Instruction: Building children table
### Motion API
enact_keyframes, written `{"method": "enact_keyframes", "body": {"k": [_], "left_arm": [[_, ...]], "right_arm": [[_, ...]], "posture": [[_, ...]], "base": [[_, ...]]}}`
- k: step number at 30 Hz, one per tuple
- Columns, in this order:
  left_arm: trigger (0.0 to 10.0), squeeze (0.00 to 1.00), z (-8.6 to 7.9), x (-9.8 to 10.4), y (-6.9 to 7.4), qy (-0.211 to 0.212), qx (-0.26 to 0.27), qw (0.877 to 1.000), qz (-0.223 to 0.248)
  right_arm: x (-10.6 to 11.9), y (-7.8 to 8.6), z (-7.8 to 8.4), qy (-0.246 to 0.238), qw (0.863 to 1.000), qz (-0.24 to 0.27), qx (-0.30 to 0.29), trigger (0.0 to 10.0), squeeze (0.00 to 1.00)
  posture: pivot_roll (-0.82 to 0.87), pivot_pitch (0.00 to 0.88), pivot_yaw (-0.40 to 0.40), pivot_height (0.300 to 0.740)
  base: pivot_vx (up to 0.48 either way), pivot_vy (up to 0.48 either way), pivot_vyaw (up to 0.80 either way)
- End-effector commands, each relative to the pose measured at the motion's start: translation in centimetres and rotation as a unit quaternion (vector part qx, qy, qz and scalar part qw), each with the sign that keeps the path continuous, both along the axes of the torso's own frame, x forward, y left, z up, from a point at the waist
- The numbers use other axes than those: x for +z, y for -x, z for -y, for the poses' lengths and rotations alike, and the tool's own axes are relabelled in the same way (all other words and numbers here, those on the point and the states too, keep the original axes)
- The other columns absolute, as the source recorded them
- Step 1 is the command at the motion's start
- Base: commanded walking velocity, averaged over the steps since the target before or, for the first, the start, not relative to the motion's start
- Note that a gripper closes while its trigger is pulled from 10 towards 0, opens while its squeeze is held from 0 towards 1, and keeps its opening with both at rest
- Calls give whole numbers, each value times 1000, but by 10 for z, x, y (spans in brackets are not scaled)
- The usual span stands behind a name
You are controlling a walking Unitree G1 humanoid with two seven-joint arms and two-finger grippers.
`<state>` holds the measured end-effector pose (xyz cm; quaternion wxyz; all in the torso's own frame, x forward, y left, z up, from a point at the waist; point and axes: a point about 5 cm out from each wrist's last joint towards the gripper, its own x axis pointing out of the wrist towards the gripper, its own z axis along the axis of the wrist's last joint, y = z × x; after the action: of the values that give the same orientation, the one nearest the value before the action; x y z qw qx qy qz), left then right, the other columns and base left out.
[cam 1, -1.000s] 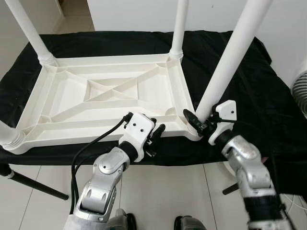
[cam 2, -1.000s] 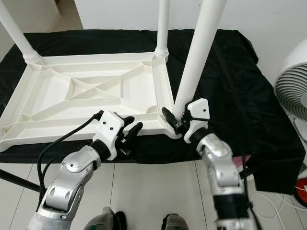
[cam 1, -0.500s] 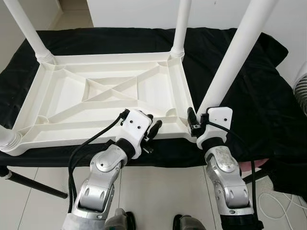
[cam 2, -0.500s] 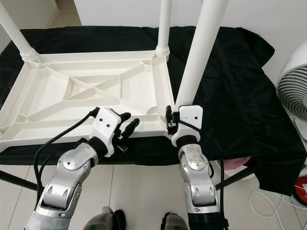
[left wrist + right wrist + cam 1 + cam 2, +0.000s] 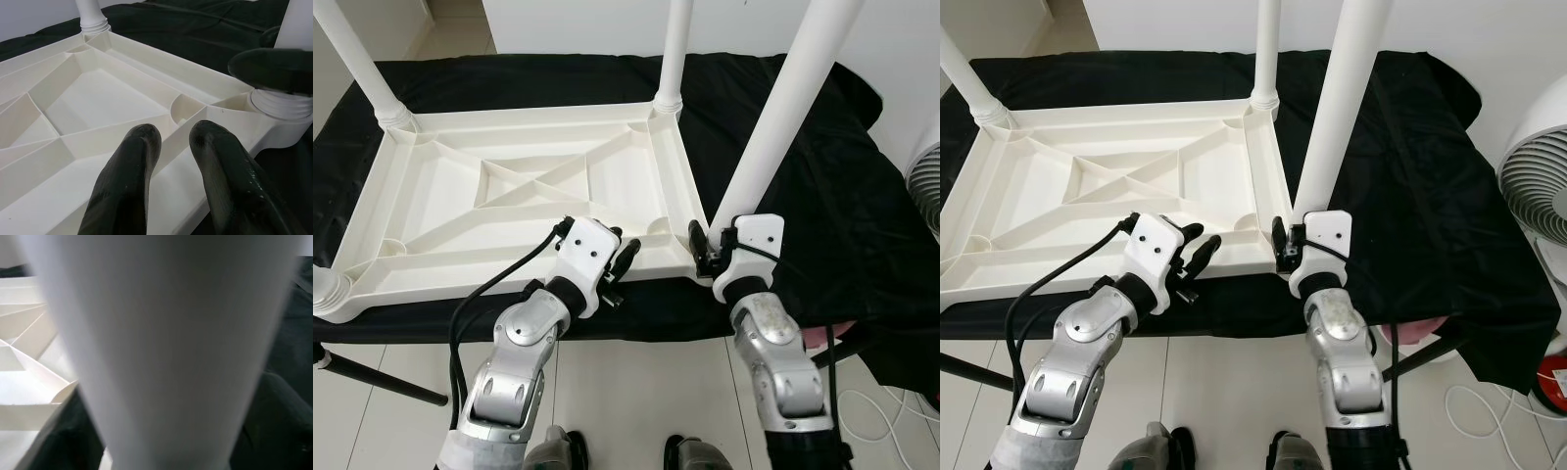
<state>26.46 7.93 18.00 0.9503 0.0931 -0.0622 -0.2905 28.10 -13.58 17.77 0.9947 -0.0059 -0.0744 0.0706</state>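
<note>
Left eye view: right pincer (image 5: 705,257) clenched low on near-right leg (image 5: 773,127), rising steeply up and away; left pincer (image 5: 622,266) released, hovering over tabletop rim (image 5: 651,266) beside.

A black cloth (image 5: 822,186) covers the stand, and the upturned white children's table (image 5: 524,196) lies on it.

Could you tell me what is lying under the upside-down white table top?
The table top rests on a black cloth that spreads past its edges. The cloth hides whatever surface supports it; beneath its front edge, dark stand legs and the tiled floor show.
</note>
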Motion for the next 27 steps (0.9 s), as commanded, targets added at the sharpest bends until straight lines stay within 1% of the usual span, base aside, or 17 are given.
{"method": "enact_keyframes", "body": {"k": [1, 2, 3, 6, 7, 9, 11, 13, 18, 19, 20, 21, 22, 23, 24, 25, 27], "left_arm": [[10000, 0, -7, 2, -2, -1, 53, 999, 9], [10000, 0, -8, 1, -3, -4, 56, 998, 9], [10000, 0, -8, 1, -3, -4, 57, 998, 9], [10000, 0, -9, 1, -4, -8, 58, 998, 8], [10000, 0, -9, 3, -4, -8, 56, 998, 7], [10000, 0, -9, 4, -4, -10, 54, 998, 6], [10000, 0, -11, 3, -4, -11, 53, 999, 3], [10000, 0, -11, 3, -4, -11, 53, 999, 3], [10000, 0, -14, -1, 1, -12, 29, 999, -7], [10000, 0, -14, -1, 1, -12, 29, 999, -7], [10000, 0, -14, -2, 3, -11, 17, 1000, -9], [10000, 0, -14, -2, 3, -11, 17, 1000, -9], [10000, 0, -16, -2, 5, -1, 3, 1000, -15], [10000, 0, -16, -2, 5, -1, 3, 1000, -15], [10000, 0, -18, -3, 8, 0, -19, 1000, -22], [10000, 0, -18, -3, 8, 0, -19, 1000, -22], [10000, 0, -17, -5, 13, 2, -53, 998, -36]], "right_arm": [[0, -3, -1, -2, 1000, -2, 21, 10000, 1000], [0, -5, -1, 0, 999, -3, 42, 10000, 757], [0, -7, -1, 5, 997, -5, 72, 10000, 0], [1, -9, 0, 14, 995, -2, 96, 10000, 0], [3, -11, 3, 26, 990, -1, 136, 10000, 0], [4, -12, 5, 30, 989, -1, 148, 10000, 0], [2, -15, 10, 42, 983, -5, 180, 10000, 0], [2, -15, 10, 42, 983, -5, 180, 10000, 0], [-2, -19, 15, 76, 969, -8, 234, 10000, 0], [-2, -19, 15, 76, 969, -8, 234, 10000, 0], [-3, -20, 16, 83, 963, -11, 256, 10000, 0], [-3, -20, 16, 83, 963, -11, 256, 10000, 0], [-4, -20, 16, 87, 956, -15, 279, 10000, 0], [-4, -20, 16, 87, 956, -15, 279, 10000, 0], [-6, -21, 18, 101, 948, -17, 303, 10000, 0], [-6, -21, 18, 101, 948, -17, 303, 10000, 0], [-6, -25, 23, 122, 936, -18, 328, 10000, 0]], "posture": [[-57, 161, 41, 740], [-55, 154, 42, 740], [-55, 150, 43, 740], [-56, 142, 47, 740], [-49, 138, 50, 740], [-44, 129, 56, 740], [-38, 126, 57, 740], [-38, 126, 57, 740], [-48, 100, 58, 740], [-48, 100, 58, 740], [-48, 96, 53, 740], [-48, 96, 53, 740], [-48, 96, 53, 740], [-48, 96, 53, 740], [-55, 76, 58, 740], [-55, 76, 58, 740], [-58, 71, 56, 740]], "base": [[0, 0, 0], [0, 0, 0], [0, 0, 0], [0, 0, 0], [0, 0, 0], [0, 0, 0], [0, 0, 0], [0, 0, 0], [0, 0, 0], [0, 0, 0], [0, 0, 0], [0, 0, 0], [0, 0, 0], [0, 0, 0], [0, 0, 0], [0, 0, 0], [0, 0, 0]]}}
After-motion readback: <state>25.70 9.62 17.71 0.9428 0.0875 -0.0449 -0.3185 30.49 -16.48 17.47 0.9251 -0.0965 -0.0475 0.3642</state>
